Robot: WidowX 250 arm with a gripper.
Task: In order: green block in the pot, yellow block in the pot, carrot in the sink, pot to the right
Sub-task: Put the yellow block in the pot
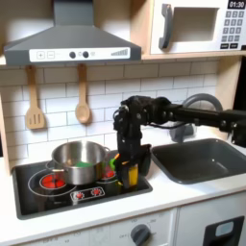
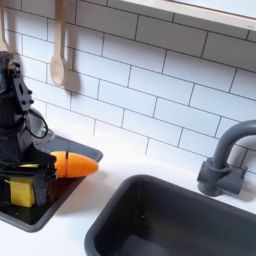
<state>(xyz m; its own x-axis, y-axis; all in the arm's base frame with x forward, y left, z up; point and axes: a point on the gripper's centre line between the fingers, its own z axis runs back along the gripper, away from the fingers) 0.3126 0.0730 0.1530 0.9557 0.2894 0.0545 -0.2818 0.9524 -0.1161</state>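
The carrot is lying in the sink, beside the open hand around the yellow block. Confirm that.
Not in the sink. The carrot lies on the stovetop's edge, outside the sink, as the second exterior view shows. It is beside the open hand around the yellow block.

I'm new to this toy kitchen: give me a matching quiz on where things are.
1 small yellow plastic block
2 orange toy carrot
3 shiny steel pot
4 wooden spoon

A hanging on the tiled wall
B between the black gripper's fingers
C on the black stovetop's burner
D lying at the stovetop's corner

Pairs: 1-B, 2-D, 3-C, 4-A
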